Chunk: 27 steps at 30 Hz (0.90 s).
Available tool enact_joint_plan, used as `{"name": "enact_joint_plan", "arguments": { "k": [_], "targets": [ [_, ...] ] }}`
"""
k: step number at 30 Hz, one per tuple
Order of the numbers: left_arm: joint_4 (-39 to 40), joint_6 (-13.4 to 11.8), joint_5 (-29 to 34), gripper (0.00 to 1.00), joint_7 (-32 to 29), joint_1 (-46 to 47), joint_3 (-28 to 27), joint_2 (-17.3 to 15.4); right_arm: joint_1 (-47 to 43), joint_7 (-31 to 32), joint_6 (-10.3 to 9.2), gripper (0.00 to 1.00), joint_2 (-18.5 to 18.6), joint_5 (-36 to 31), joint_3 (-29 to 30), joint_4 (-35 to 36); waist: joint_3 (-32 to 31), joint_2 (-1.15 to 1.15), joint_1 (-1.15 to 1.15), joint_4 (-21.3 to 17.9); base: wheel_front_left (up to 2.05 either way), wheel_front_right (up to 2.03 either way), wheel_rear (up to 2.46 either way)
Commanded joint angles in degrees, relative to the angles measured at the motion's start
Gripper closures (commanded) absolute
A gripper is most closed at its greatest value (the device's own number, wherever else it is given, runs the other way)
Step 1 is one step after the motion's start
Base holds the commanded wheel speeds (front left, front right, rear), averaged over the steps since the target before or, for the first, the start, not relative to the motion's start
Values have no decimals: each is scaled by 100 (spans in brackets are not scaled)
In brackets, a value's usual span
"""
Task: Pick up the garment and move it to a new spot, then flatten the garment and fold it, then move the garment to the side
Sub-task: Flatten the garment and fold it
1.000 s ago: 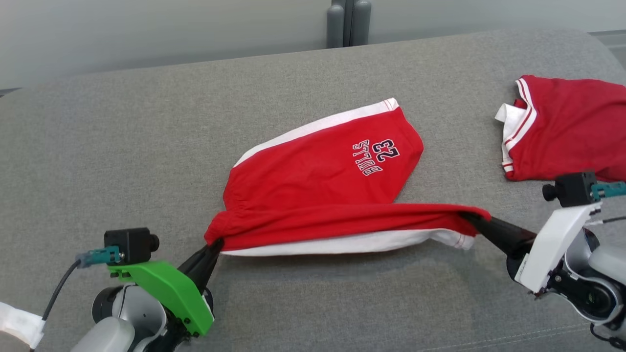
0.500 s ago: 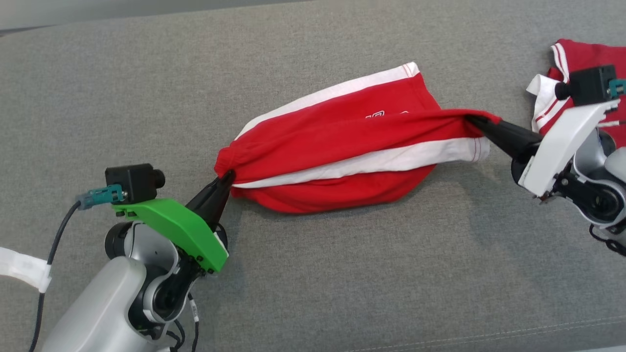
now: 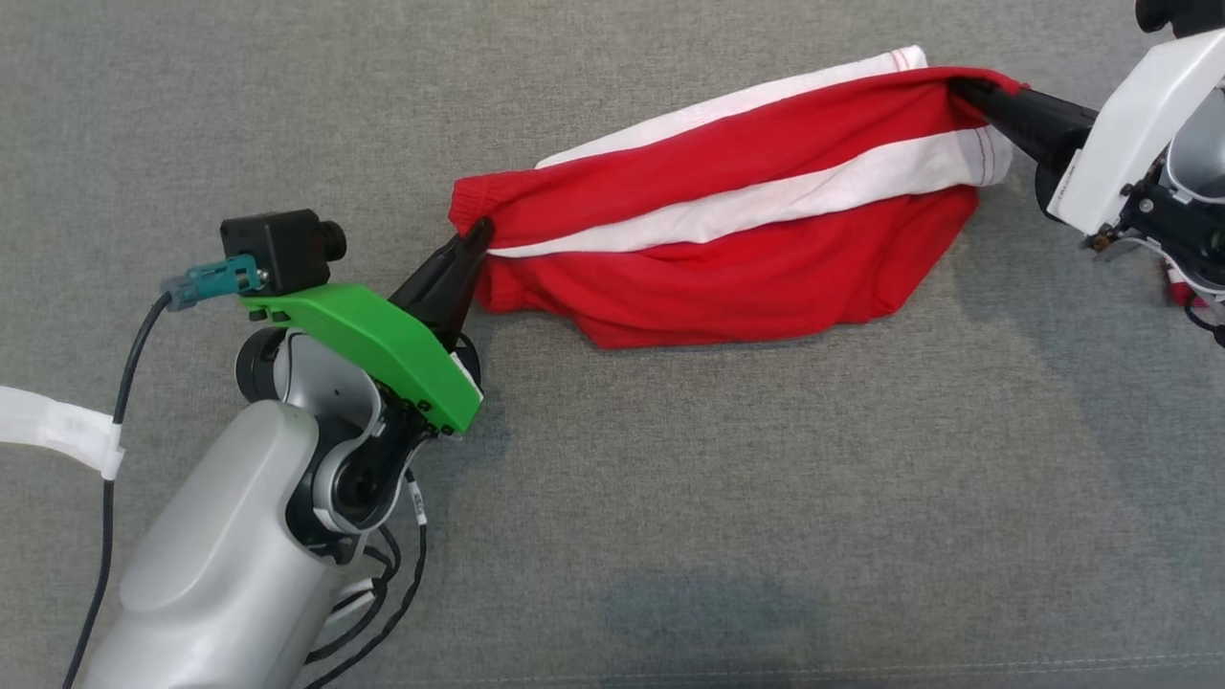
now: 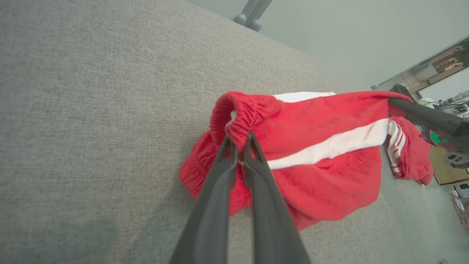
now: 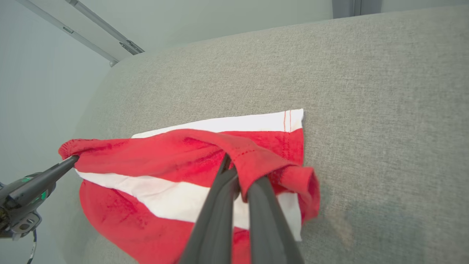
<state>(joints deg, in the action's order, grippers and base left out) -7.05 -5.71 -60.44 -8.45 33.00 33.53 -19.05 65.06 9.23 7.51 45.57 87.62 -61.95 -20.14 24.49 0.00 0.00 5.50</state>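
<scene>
The garment [image 3: 737, 277] is a pair of red shorts with white side stripes, lying on the grey sofa cushion [image 3: 670, 498] with its held edge stretched taut between both grippers. My left gripper [image 3: 476, 234] is shut on the elastic waistband at the garment's left end; in the left wrist view the left gripper [image 4: 240, 141] pinches the bunched waistband [image 4: 245, 110]. My right gripper [image 3: 962, 88] is shut on the leg hem at the upper right; in the right wrist view the right gripper [image 5: 236, 172] grips the red hem [image 5: 271, 161]. The printed lettering is hidden.
A second red and white garment [image 4: 410, 157] lies on the cushion beyond the right gripper. Grey posts [image 4: 253, 14] stand behind the sofa's far edge. Bare cushion stretches along the near side [image 3: 766, 574]. My left arm's cables [image 3: 383, 612] hang near its wrist.
Both grippers have carried the held edge away from me over the rest of the garment, covering the lettering. The head camera has tilted down, and the other garment now barely shows in that view.
</scene>
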Motion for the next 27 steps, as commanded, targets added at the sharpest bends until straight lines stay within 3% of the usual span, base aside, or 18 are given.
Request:
{"name": "enact_joint_plan", "arguments": {
  "k": [1, 12, 13, 14, 15, 16, 17, 27],
  "targets": [
    [-44, 44, 46, 100, 28, 131, 11, 35, 104, 63, -4, 100, -34, 21, -5, -102, 225, 0, 0, 190, 0, 0, 0],
    [-360, 220, 87, 100, 205, 344, 77, 270, 335, 228, -3, 100, -253, 18, -59, -716, 310, 0, 0, 317, 0, 0, 0],
    [-371, 224, 88, 100, 203, 347, 80, 276, 338, 240, -3, 74, -265, 24, -62, -765, 306, 0, 0, 315, 0, 0, 0],
    [-379, 234, 91, 91, 201, 347, 87, 279, 337, 251, -3, 61, -282, 27, -72, -792, 299, 0, 0, 313, 0, 0, 0],
    [-384, 243, 88, 70, 208, 348, 90, 284, 344, 235, -3, 8, -298, 10, -75, -818, 293, 0, 0, 309, 0, 0, 0],
    [-395, 259, 84, 21, 212, 350, 91, 281, 344, 219, -3, 0, -312, 19, -69, -852, 286, 0, 0, 305, 0, 0, 0],
    [-408, 275, 84, 0, 214, 355, 96, 275, 332, 230, -3, 0, -320, 41, -68, -887, 276, 0, 0, 299, 0, 0, 0],
    [-452, 277, 61, 0, 212, 265, 105, 215, 182, 208, -3, 0, -399, 80, -124, -1039, 37, 0, 0, 230, 0, 0, 0]
  ]
}}
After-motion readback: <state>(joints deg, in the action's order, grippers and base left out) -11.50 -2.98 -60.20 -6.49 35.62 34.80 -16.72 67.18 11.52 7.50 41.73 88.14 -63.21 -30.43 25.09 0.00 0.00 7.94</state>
